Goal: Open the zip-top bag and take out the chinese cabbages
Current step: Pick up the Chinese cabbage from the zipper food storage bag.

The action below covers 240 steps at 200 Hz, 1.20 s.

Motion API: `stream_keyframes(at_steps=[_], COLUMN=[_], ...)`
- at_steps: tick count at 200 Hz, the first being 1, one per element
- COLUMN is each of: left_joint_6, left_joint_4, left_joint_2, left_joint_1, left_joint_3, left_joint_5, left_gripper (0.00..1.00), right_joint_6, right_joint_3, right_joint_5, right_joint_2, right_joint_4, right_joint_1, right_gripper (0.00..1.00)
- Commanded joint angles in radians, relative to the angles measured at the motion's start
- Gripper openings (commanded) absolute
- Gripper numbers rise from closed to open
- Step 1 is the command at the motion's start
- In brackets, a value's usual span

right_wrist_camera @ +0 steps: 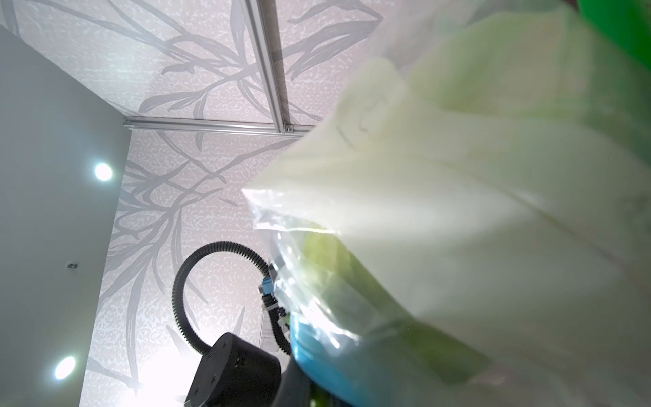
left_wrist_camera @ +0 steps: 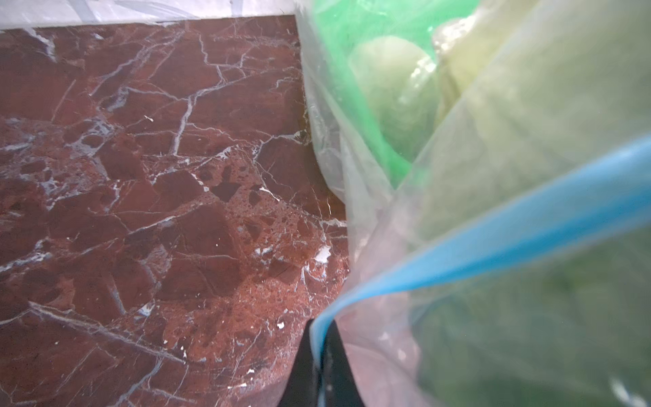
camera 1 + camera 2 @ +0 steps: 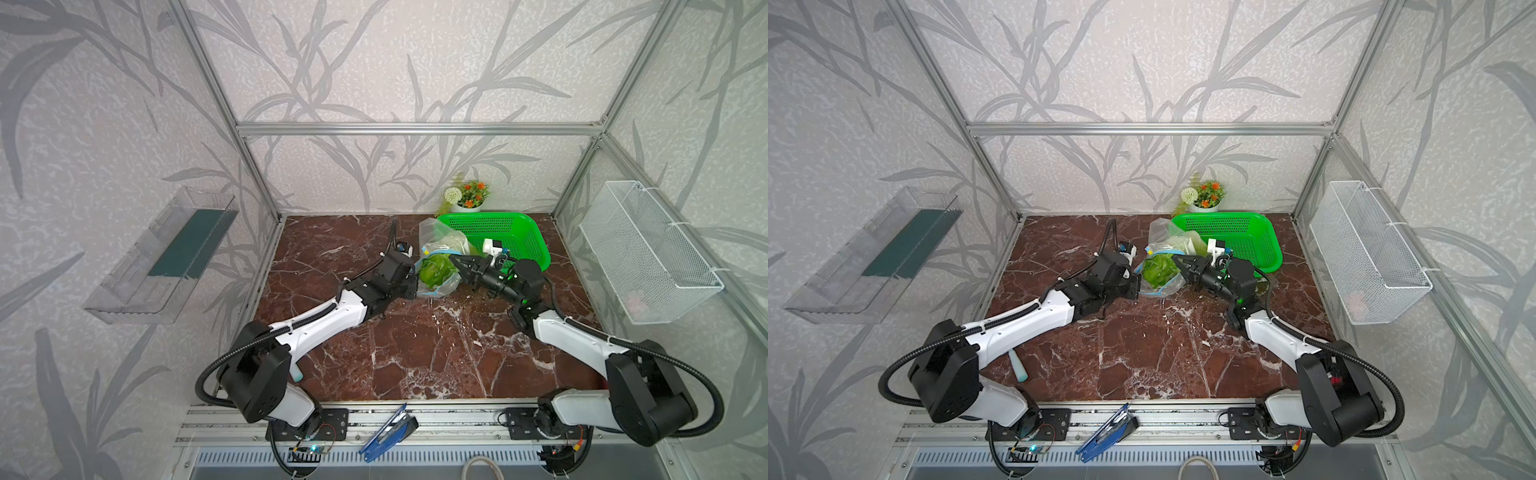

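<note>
The clear zip-top bag (image 3: 432, 232) lies at the back of the table, leaning on the green basket. Its mouth is stretched between my two grippers. My left gripper (image 3: 413, 279) (image 2: 318, 340) is shut on the blue zip strip (image 2: 493, 243) at one side of the mouth. My right gripper (image 3: 455, 261) (image 1: 310, 384) is shut on the blue strip (image 1: 317, 352) at the opposite side. The chinese cabbages are inside the bag. One shows its crinkled green leaves (image 3: 434, 270) (image 3: 1158, 270) at the mouth. The other lies pale and whitish (image 3: 451, 243) (image 1: 458, 176) deeper in.
A green perforated basket (image 3: 523, 232) sits behind my right gripper, with a small potted plant (image 3: 469, 195) at the back wall. A white wire basket (image 3: 648, 249) hangs on the right wall and a clear shelf (image 3: 166, 257) on the left. A blue tool (image 3: 388, 432) lies on the front rail.
</note>
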Motion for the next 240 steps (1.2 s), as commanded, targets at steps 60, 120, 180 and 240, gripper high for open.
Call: stream_keyframes(at_steps=[60, 120, 180, 240], left_joint_6=[-0.034, -0.055, -0.062, -0.105], left_joint_4=[0.012, 0.13, 0.178, 0.228], left_joint_2=[-0.036, -0.167, -0.142, -0.135], left_joint_1=[0.039, 0.163, 0.161, 0.149], left_joint_3=[0.001, -0.073, -0.039, -0.037], left_joint_5=[-0.127, 0.175, 0.427, 0.329], left_gripper=[0.0, 0.0, 0.0, 0.0], right_joint_6=[-0.005, -0.153, -0.044, 0.049], right_joint_3=[-0.013, -0.063, -0.103, -0.036], right_joint_5=[-0.109, -0.12, -0.075, -0.066], right_joint_2=[-0.117, -0.264, -0.227, -0.072], right_joint_4=[0.019, -0.216, 0.051, 0.278], right_joint_1=[-0.004, -0.01, -0.007, 0.08], right_gripper=[0.0, 0.0, 0.0, 0.0])
